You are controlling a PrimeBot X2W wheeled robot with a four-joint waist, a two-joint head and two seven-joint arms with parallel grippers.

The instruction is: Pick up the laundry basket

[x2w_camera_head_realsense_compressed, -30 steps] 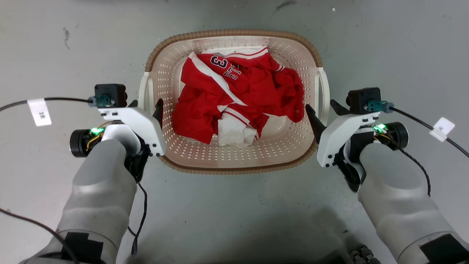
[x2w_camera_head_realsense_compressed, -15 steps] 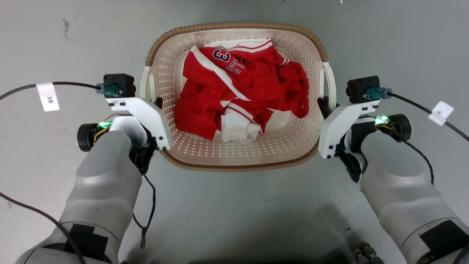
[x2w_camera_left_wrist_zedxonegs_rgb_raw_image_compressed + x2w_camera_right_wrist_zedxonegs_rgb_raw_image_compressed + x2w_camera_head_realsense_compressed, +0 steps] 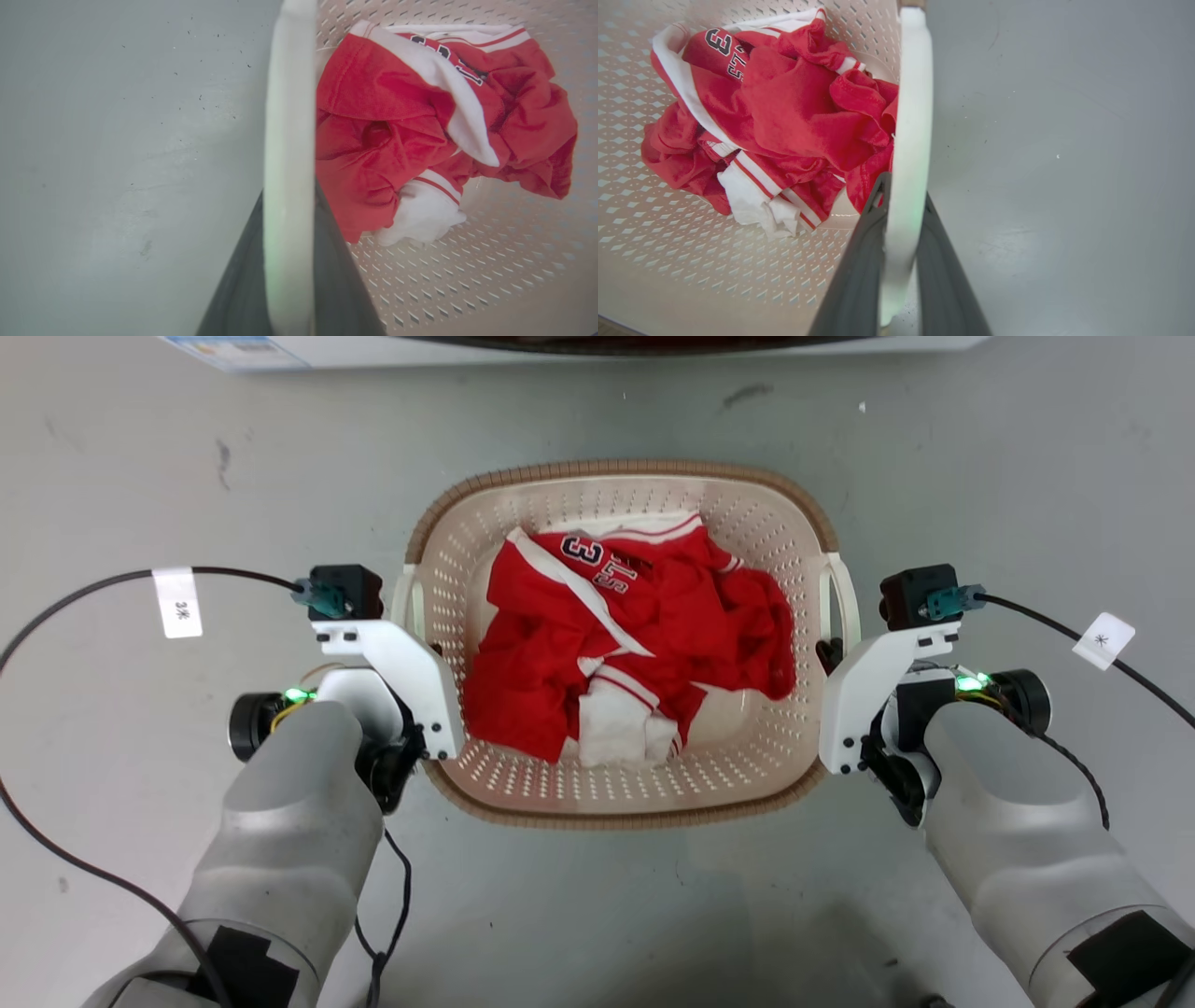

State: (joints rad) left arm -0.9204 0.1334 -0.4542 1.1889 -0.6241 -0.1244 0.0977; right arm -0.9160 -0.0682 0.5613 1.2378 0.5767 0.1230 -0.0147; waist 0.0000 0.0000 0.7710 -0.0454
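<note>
The laundry basket (image 3: 756,523) lies between both arms; left jaws pinch its left handle (image 3: 287,140), right jaws its right handle (image 3: 910,116). Raise both sides evenly, level, so the jersey (image 3: 635,644) cannot spill

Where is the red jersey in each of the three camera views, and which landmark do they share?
Head view: red jersey at centre, inside the laundry basket.
Left wrist view: right of centre, right of the left handle.
Right wrist view: upper left, left of the right handle.
Shared landmark: the white cloth bunch at its edge.
</note>
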